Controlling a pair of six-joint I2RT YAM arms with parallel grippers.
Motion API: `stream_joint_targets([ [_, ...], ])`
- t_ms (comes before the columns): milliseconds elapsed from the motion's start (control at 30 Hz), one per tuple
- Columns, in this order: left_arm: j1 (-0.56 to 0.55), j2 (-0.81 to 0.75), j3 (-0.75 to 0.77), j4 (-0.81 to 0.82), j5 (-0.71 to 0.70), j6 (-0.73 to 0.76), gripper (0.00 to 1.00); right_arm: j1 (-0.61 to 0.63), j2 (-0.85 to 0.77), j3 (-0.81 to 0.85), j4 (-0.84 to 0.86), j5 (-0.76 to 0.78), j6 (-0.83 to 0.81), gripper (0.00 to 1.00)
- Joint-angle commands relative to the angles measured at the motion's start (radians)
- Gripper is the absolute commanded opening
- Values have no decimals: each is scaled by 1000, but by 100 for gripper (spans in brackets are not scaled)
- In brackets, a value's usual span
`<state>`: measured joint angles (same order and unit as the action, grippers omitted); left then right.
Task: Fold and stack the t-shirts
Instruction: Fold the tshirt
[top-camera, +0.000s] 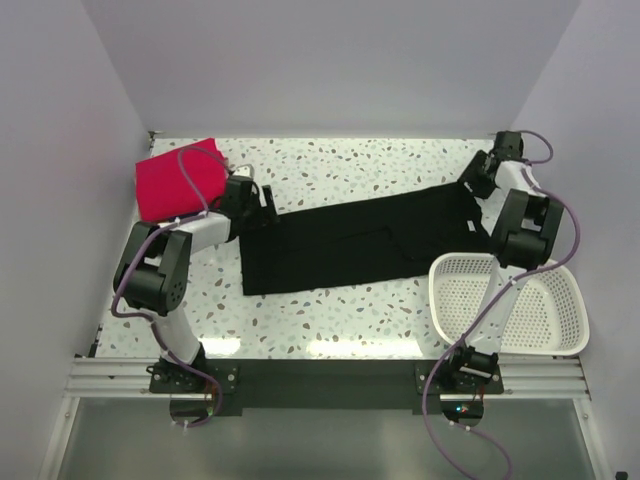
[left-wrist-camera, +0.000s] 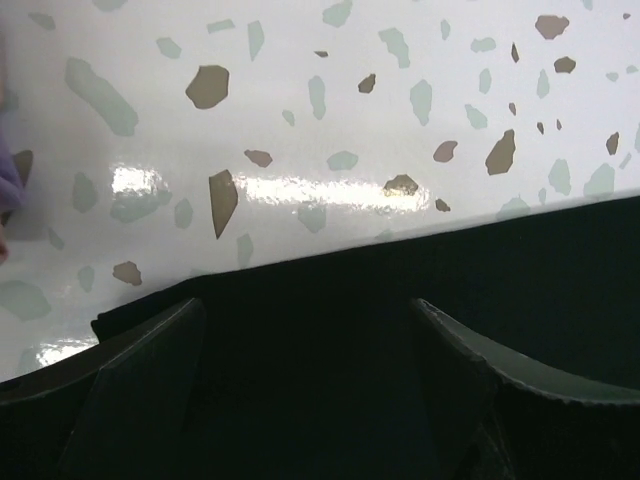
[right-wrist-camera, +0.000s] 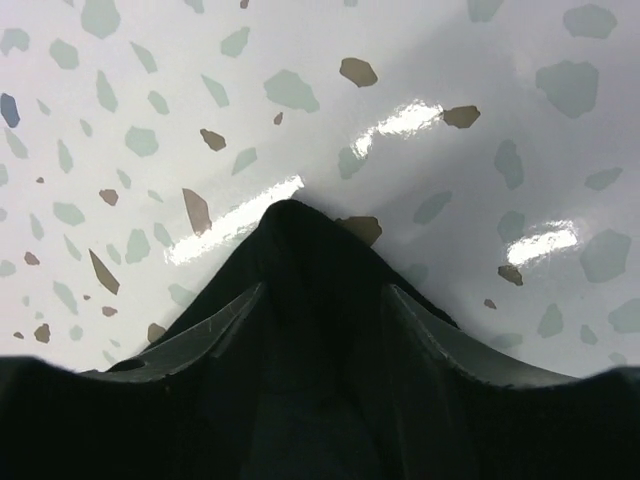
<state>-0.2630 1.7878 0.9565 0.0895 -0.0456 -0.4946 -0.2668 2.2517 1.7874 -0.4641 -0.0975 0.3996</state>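
A black t-shirt lies spread across the middle of the speckled table. My left gripper is at its far left corner. In the left wrist view its jaws stand wide apart with black cloth lying between them. My right gripper is at the shirt's far right corner. In the right wrist view its jaws stand apart, and a peaked corner of the black cloth pokes out between them. A folded pinkish-red t-shirt lies at the far left, behind my left arm.
A white mesh basket stands at the near right, beside my right arm. White walls close the table in at the back and on both sides. A purple cable loops over the red shirt.
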Motion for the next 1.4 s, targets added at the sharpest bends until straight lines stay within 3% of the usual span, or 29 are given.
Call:
stream_joint_targets([
  [0,2,-4,89,-88,-59,70,88,-6,-130,-17,61,-25,-27,54],
  [167,-54,-44,100,-113,-102,93,90,38,-268,-153,61,19,-83,60],
  [333,-140,-68,18,-73,-96,85,91,100,-421,-333,61,61,-94,61],
  [533,-174,-93,-104,-19,-50,41,91,182,-437,-422,10,53,-94,61],
  [900,-189,-188,-263,-13,-25,5,91,192,-316,-415,-42,15,-94,62],
  [1367,-203,-327,-443,-43,0,-41,91,195,-52,-208,-61,-8,-94,62],
])
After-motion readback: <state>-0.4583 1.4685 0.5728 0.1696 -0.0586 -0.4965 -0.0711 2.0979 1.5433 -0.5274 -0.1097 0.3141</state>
